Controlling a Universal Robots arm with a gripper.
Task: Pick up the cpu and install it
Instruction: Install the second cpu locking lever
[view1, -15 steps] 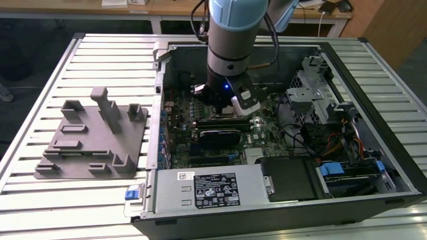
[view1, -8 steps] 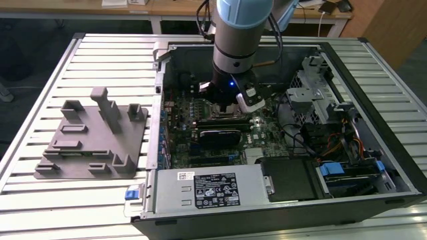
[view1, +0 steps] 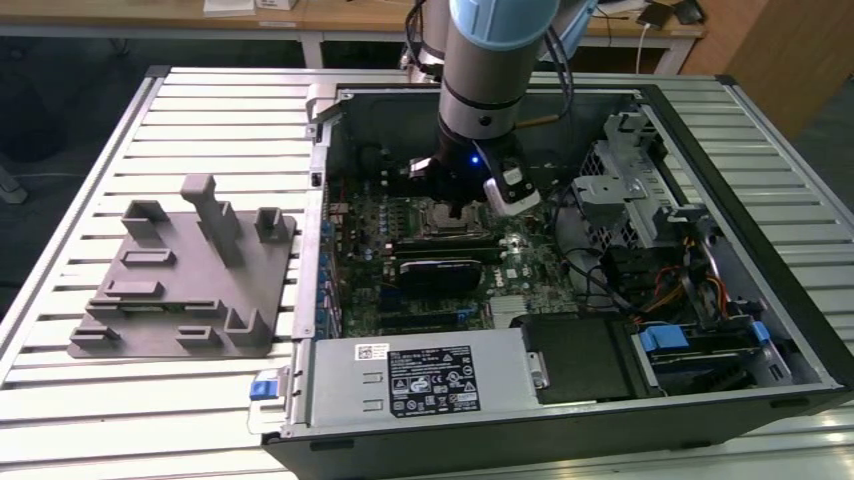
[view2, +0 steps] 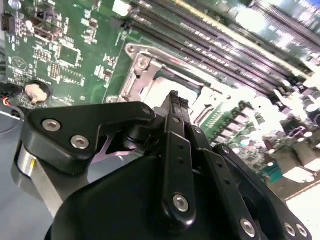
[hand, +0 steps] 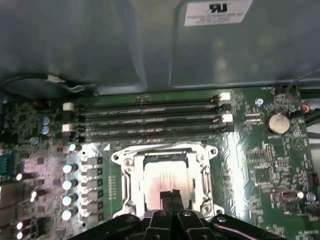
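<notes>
Pressed together, empty: gripper (hand: 171, 196) fingertips poised just above the cpu (hand: 162, 180), already seated in the socket (hand: 125, 172) beside the memory slots (hand: 150, 117). Could scrape the lid or bend pins if driven lower or off-centre. Left of the open computer case (view1: 801, 330), grey tray (view1: 187, 290) on slatted table (view1: 80, 400); desks behind.

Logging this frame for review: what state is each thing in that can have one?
computer case: side open, lying flat on the table
cpu: seated in the socket frame, silver top up
claw: fingers together, tips over the cpu
memory slots: unfilled
grey tray: nothing on it
</notes>
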